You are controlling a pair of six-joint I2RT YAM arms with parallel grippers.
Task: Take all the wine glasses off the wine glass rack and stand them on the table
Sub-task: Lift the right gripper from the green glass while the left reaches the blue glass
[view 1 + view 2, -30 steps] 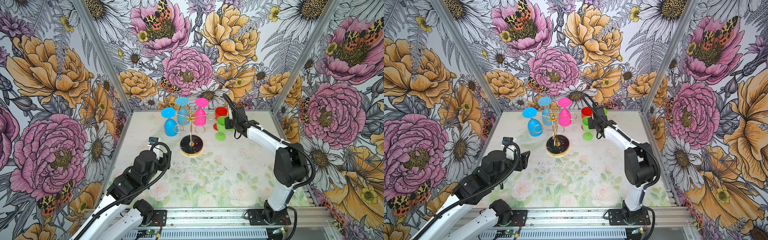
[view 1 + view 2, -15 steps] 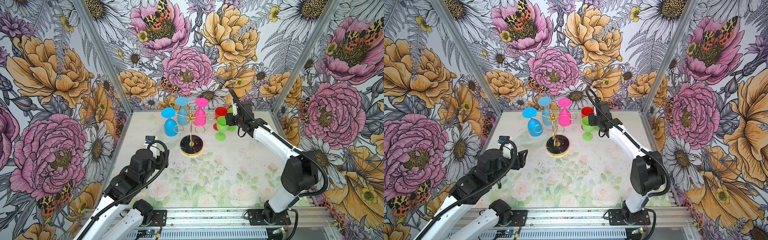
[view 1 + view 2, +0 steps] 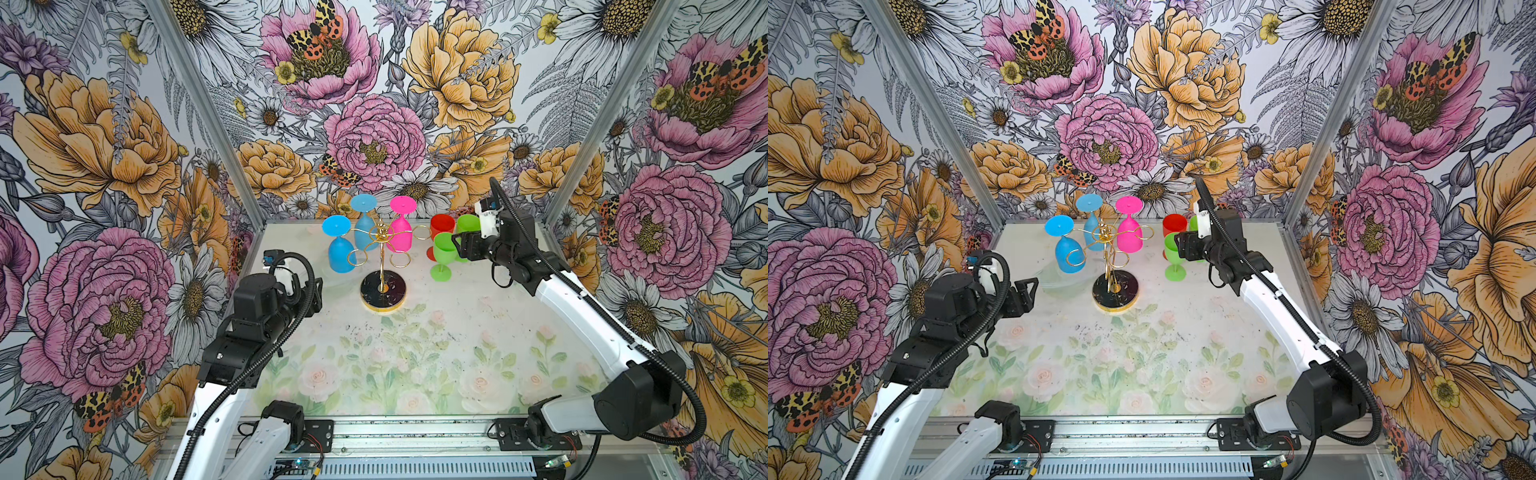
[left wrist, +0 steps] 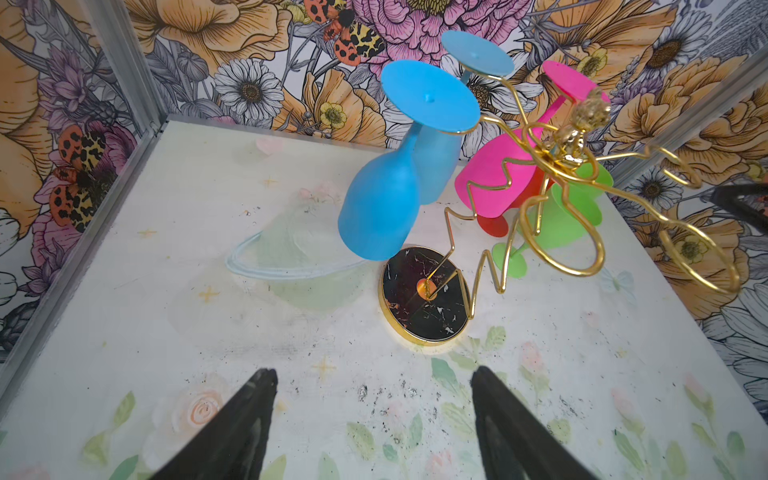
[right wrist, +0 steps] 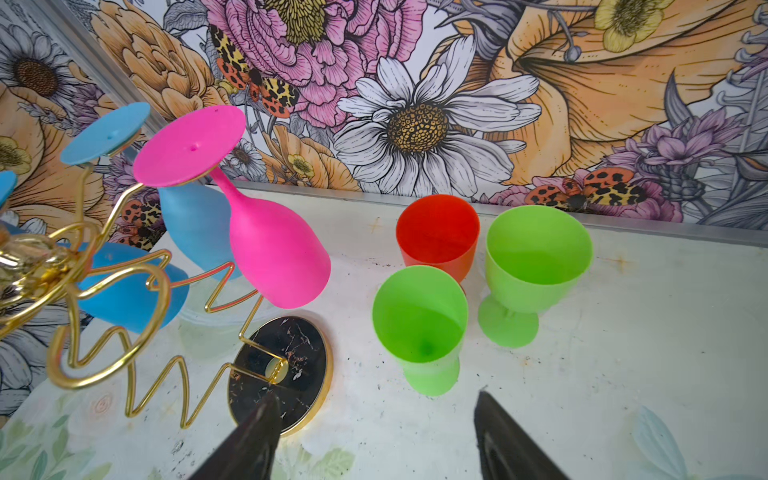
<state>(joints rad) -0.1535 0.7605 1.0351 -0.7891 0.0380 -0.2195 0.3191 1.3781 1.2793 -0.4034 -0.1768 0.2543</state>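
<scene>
Though both jaws gape empty, only the right wrist view shows the rear green glass [image 5: 536, 257] whole

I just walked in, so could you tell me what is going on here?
Two robot arms are unloading a gold wine glass rack. Two blue glasses and a pink glass hang upside down on it; a red glass, a farther green glass and a nearer green glass stand upright on the table to its right. The right gripper is open beside the nearer green glass, holding nothing. The left gripper is open over the table left of the rack, also empty.
</scene>
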